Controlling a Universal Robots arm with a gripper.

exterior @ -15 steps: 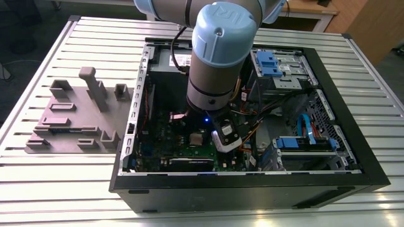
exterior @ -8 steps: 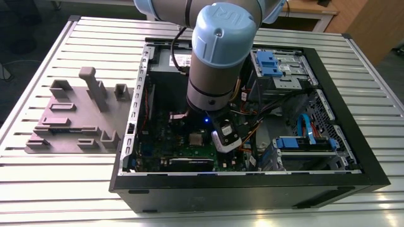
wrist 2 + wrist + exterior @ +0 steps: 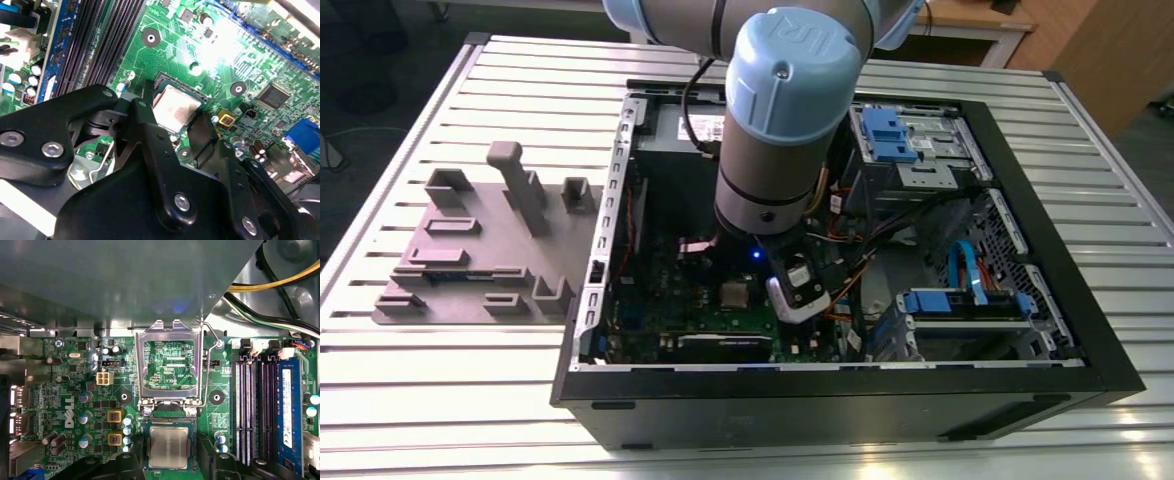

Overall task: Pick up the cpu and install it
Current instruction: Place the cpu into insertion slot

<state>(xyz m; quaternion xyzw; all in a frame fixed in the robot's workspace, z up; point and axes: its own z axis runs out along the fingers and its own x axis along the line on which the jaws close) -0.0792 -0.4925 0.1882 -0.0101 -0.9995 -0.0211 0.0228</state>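
Cpu (image 3: 168, 447): we see it lying flat in its square socket, silver top up. In the exterior view it is a small pale square (image 3: 736, 293) in the part of the case toward the exterior view's left, close to the near wall.
End effector (image 3: 168, 456): its black fingers (image 3: 150, 135) are spread, one on each side of the cpu. The gap between them is wider than the chip and they pinch nothing. We cannot tell whether they touch the socket's edge.
Retention frame (image 3: 142, 370): this metal frame is swung open and stands just beside the socket, hinged at the socket's edge. We see board through its window.
Lever (image 3: 212, 337): a thin wire bar, lifted, running along one side of the retention frame.
Motherboard (image 3: 75, 390): green, lying flat on the floor of the case and carrying the socket.
Memory slots (image 3: 250, 410): long black rows beside the socket, with a blue module (image 3: 289, 410) next to them.
Arm (image 3: 781, 130): grey and pale blue, reaching down into the case directly over the motherboard.
Case (image 3: 854, 400): a black computer case lying on its side with the panel off. It has blue drive brackets (image 3: 894, 135) on the far side toward the exterior view's right.
Fixture blocks (image 3: 467, 260): grey plastic, on the counter (image 3: 454, 400) at the exterior view's left of the case, apart from it.
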